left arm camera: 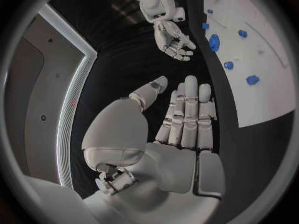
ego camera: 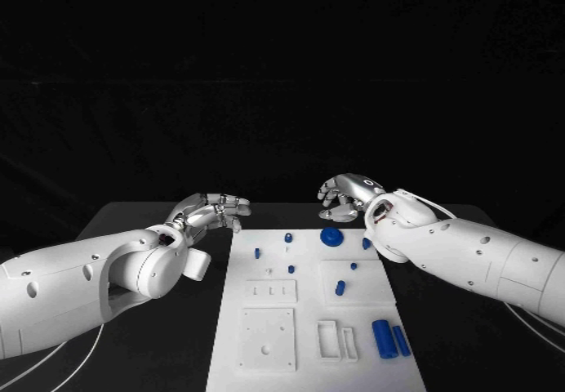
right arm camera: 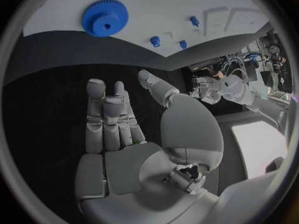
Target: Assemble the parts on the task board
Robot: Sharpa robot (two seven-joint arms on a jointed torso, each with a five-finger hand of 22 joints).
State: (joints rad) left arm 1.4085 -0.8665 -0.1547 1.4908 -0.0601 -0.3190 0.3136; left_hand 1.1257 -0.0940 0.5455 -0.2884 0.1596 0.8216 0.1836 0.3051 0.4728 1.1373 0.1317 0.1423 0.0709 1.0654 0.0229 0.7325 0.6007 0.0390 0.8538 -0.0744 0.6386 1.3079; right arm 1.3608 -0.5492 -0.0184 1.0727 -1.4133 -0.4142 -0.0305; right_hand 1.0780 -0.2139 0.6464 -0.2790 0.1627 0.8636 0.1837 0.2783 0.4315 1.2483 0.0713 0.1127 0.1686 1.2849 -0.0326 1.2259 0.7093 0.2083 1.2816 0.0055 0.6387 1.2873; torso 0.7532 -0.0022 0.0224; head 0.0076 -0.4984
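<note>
Nearest the camera, two blue cylinders (ego camera: 383, 337) are seen lying side by side at the near right of the white board (ego camera: 309, 359), which lies in the middle of the black worktop (ego camera: 141, 220). One blue gear (ego camera: 332, 237) is seen at the board's far end, with about six smaller blue pieces scattered near it, among them a peg (ego camera: 287, 238) just left of the gear and another (ego camera: 340, 287) toward the middle. Two white arms are shown, one at each side. The left hand (ego camera: 212, 212) is held over the worktop beside the board's far left corner, fingers straight and apart, nothing in it. The right hand (ego camera: 346, 197) is poised beyond the far edge, above the gear, fingers loosely curled and nothing gripped.
</note>
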